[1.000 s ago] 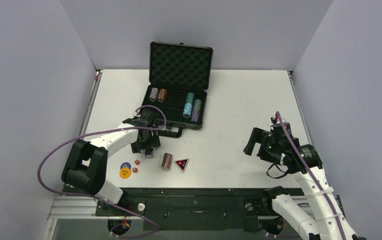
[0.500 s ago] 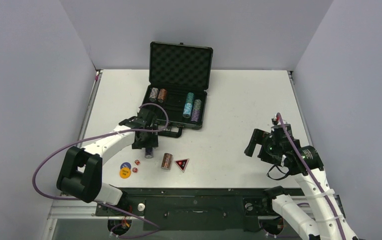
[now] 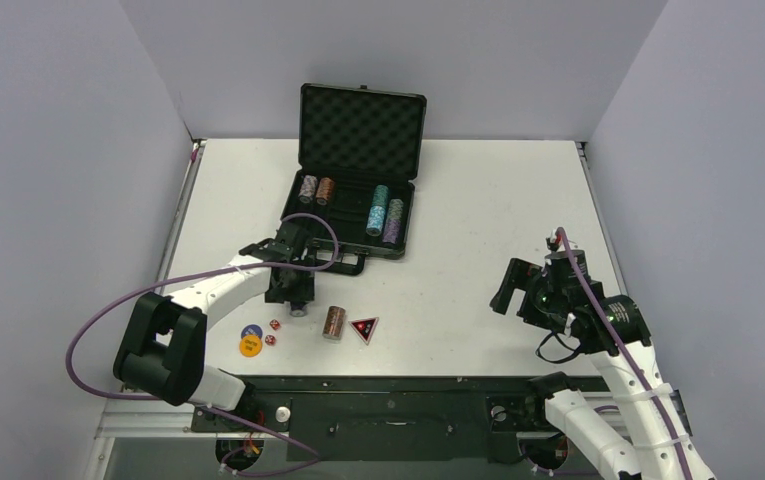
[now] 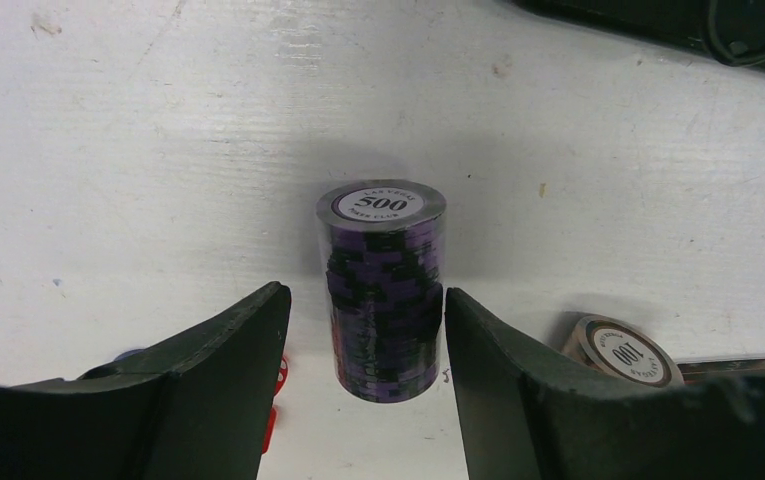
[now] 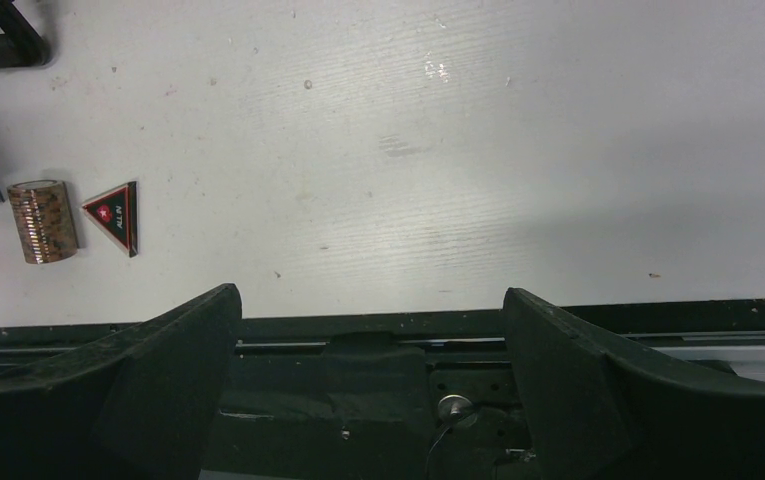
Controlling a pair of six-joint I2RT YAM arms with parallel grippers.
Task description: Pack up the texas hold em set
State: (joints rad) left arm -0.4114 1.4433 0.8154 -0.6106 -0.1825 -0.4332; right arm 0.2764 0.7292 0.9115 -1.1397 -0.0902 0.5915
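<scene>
The black foam-lined briefcase point(image 3: 358, 170) lies open at the back, with several chip stacks point(image 3: 379, 210) in its tray. A purple chip stack point(image 4: 383, 290) lies on its side on the table between the fingers of my left gripper point(image 4: 363, 293). The jaws are open, the right finger close to the stack and the left one apart from it. In the top view this gripper point(image 3: 296, 298) is just in front of the case handle. A brown stack point(image 3: 334, 322) lies on its side beside the black-red triangle point(image 3: 364, 327). My right gripper point(image 3: 503, 285) is open and empty.
Two red dice point(image 3: 273, 331), a blue disc point(image 3: 251, 331) and a yellow disc point(image 3: 249, 347) lie near the front edge, left of the brown stack. The brown stack point(image 5: 42, 220) and the triangle point(image 5: 114, 215) show at the left of the right wrist view. The black rail point(image 3: 378, 385) borders the table front.
My left arm has shifted a little, its elbow swinging left, with the gripper still over the purple stack. The right arm has barely moved.
</scene>
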